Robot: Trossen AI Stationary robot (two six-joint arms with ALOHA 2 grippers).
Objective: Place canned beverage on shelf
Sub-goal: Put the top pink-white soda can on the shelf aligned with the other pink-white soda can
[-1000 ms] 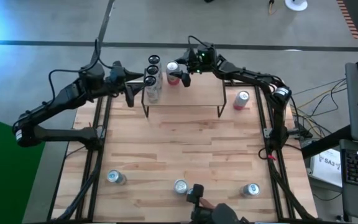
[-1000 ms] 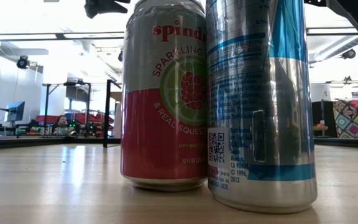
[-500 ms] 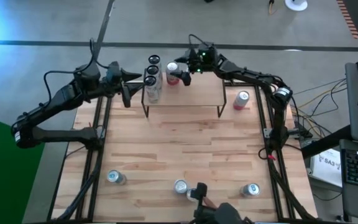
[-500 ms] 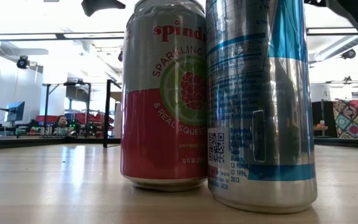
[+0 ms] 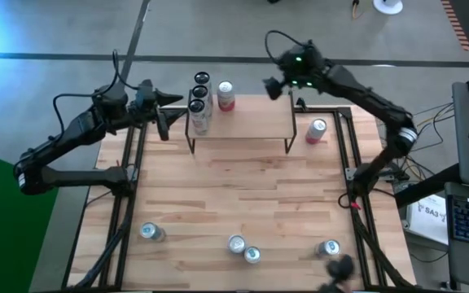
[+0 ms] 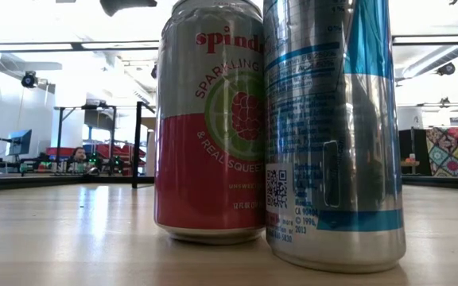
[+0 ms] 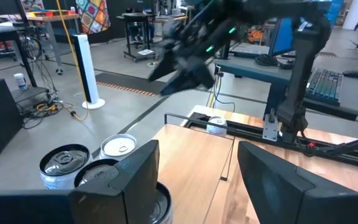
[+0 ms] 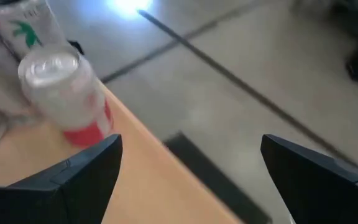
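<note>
A: Since the earlier frame the right gripper (image 5: 272, 86) lifts off the red-and-silver beverage can (image 5: 225, 95), now upright at the far-left end of the light wood, black-wire-legged shelf (image 5: 255, 120).

B: Fingers?

A: Right spread wide, empty. Left gripper (image 5: 162, 122), off the shelf's left edge, part-open, holding nothing.

B: Risk?

A: Either arm swinging by could topple the clustered cans.
</note>
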